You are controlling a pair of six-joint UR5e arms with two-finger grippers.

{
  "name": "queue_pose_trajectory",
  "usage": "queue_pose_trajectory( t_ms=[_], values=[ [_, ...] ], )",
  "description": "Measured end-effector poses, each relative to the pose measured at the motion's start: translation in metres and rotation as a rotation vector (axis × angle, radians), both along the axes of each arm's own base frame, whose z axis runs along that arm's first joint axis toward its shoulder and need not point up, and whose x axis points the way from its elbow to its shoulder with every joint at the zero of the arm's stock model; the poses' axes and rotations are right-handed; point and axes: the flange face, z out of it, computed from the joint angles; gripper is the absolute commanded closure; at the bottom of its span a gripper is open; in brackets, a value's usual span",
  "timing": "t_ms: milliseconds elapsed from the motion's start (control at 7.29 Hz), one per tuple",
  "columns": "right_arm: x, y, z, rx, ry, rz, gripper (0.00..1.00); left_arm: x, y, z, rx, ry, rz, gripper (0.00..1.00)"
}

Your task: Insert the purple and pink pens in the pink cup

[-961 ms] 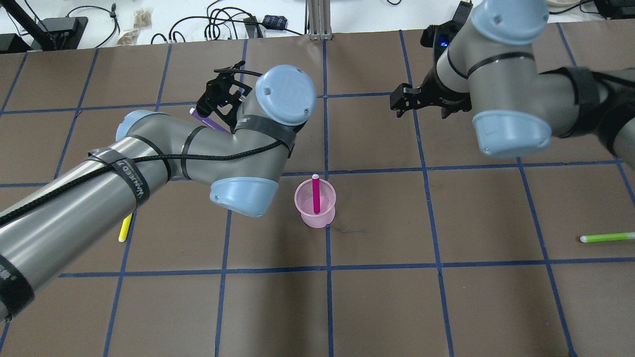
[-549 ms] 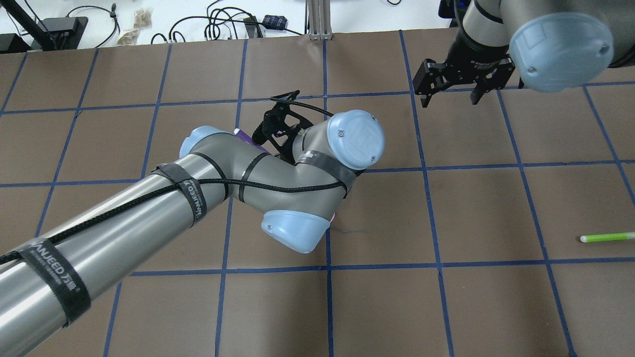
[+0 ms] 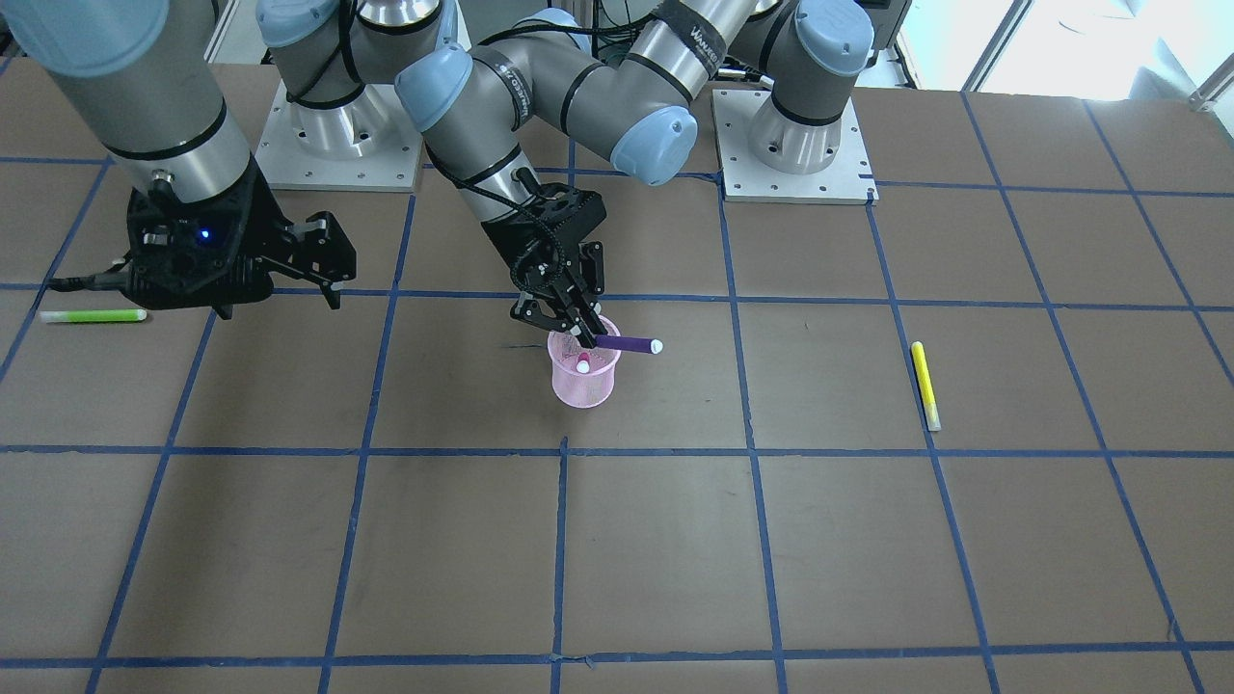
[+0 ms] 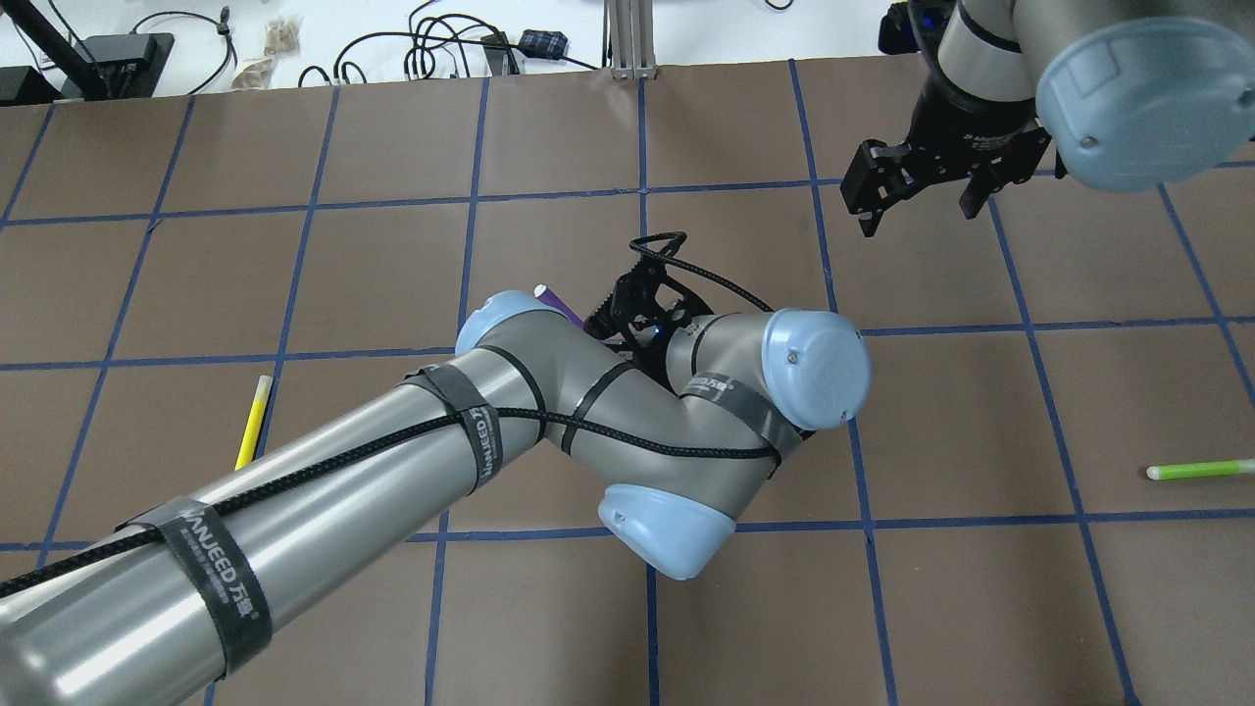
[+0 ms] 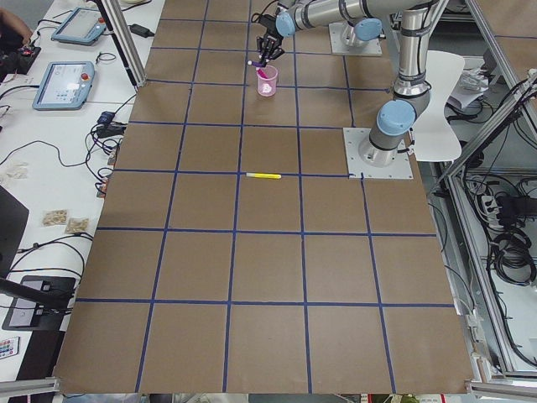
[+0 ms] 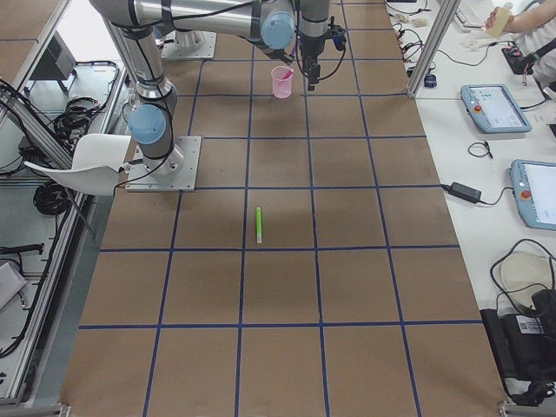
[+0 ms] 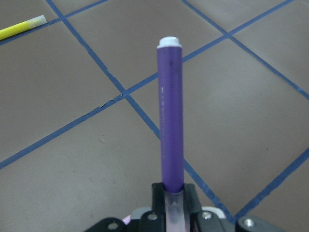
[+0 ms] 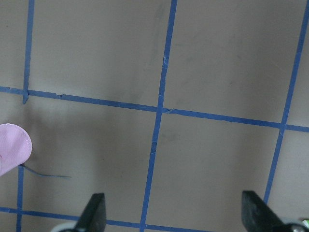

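Note:
My left gripper (image 3: 576, 326) is shut on the purple pen (image 3: 627, 344) and holds it nearly level just above the pink cup (image 3: 583, 378). The pen's white tip points away from the cup, as the left wrist view (image 7: 170, 121) shows. The pink pen (image 3: 582, 364) stands inside the cup. In the overhead view my left arm hides the cup, and only the purple pen's end (image 4: 554, 297) shows beside the left gripper (image 4: 637, 304). My right gripper (image 3: 333, 265) is open and empty, hovering away from the cup; it also shows in the overhead view (image 4: 922, 211). The cup's rim (image 8: 12, 147) shows in the right wrist view.
A yellow pen (image 3: 925, 386) lies on the brown mat on my left side. A green pen (image 3: 92, 315) lies on my right side, near the right gripper. Blue tape lines grid the mat. Cables and tablets lie beyond the table's edges.
My left arm has swung to the right with the purple pen and now covers the cup in the overhead view. My right gripper has drawn back to the right, staying open.

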Motion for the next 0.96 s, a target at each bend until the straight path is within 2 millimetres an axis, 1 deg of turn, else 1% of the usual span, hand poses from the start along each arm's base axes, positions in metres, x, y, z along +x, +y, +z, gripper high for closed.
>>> queue_pose_trajectory(
  t_ms=[137,275,412,549,961],
  values=[
    [0.001,0.011,0.006,-0.011,-0.004,0.018,0.0,-0.006,0.008,-0.007,0.008,-0.02,-0.012,1.0],
    [0.001,0.018,0.003,-0.009,-0.006,0.028,0.0,-0.012,0.016,-0.013,0.018,-0.036,-0.024,1.0],
    [0.001,0.022,-0.005,-0.009,-0.007,0.032,0.0,-0.016,0.022,-0.017,0.022,-0.044,-0.029,1.0],
    [0.001,0.023,-0.012,-0.01,-0.008,0.034,0.0,-0.019,0.024,-0.022,0.022,-0.048,-0.026,1.0],
    [-0.001,0.022,-0.02,-0.021,-0.013,0.03,0.0,-0.021,0.022,-0.025,0.005,-0.067,-0.023,1.0]
  ],
)
